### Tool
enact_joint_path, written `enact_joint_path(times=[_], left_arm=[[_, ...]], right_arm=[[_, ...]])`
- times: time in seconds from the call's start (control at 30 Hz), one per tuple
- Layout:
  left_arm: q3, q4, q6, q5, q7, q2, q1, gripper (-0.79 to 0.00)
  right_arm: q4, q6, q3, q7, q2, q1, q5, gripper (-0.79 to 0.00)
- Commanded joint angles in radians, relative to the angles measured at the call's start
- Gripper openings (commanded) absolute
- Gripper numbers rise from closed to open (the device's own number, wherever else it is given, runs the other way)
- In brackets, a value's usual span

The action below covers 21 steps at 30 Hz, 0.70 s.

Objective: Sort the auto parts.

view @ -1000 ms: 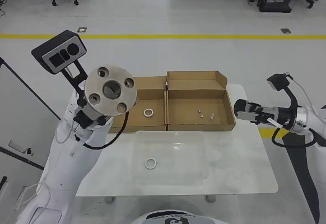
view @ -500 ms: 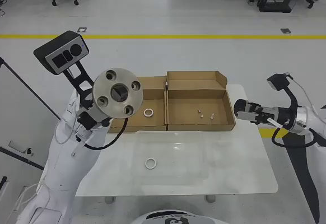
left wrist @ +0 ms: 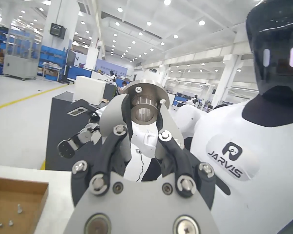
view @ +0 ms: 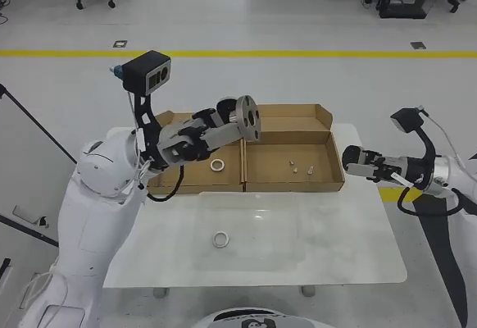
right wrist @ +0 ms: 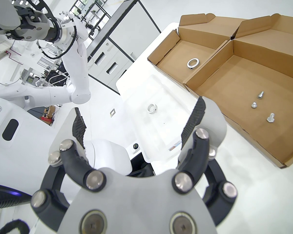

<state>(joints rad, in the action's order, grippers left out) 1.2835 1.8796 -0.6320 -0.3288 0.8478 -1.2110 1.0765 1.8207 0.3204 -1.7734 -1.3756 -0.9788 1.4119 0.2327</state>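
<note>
Flanged hub point(view: 245, 120), clamped by its collar in the left claw point(left wrist: 143, 116), swings down from high overhead toward the cardboard boxes point(view: 271, 160) below it, apparently nearing drop-off.

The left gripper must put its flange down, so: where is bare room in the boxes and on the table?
Left box: bare floor for the flange around its ring. Right box: bare toward the left box; three bolts crowd its middle. Table: bare strip between tray and right edge.
</note>
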Motion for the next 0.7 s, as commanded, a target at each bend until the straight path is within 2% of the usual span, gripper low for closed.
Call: enact_joint_path(times=[0.0,0.13,0.27,0.43,0.67], left_arm=[[-0.006,-0.037,0.015,0.05,-0.011,-0.001,-0.034,-0.785],[-0.006,-0.117,0.029,0.171,-0.002,0.001,-0.1,-0.785],[0.003,-0.195,0.061,0.341,0.065,0.012,-0.149,-0.785],[0.019,-0.229,0.108,0.472,0.15,0.029,-0.146,-0.785],[0.024,-0.217,0.148,0.661,0.299,0.056,-0.123,-0.785]], right_arm=[[0.0,0.0,0.0,0.0,0.0,0.0,0.0,0.0],[0.0,0.0,0.0,0.0,0.0,0.0,0.0,0.0],[0.0,0.0,0.0,0.0,0.0,0.0,0.0,0.0],[0.0,0.0,0.0,0.0,0.0,0.0,0.0,0.0],[0.0,0.0,0.0,0.0,0.0,0.0,0.0,0.0]])
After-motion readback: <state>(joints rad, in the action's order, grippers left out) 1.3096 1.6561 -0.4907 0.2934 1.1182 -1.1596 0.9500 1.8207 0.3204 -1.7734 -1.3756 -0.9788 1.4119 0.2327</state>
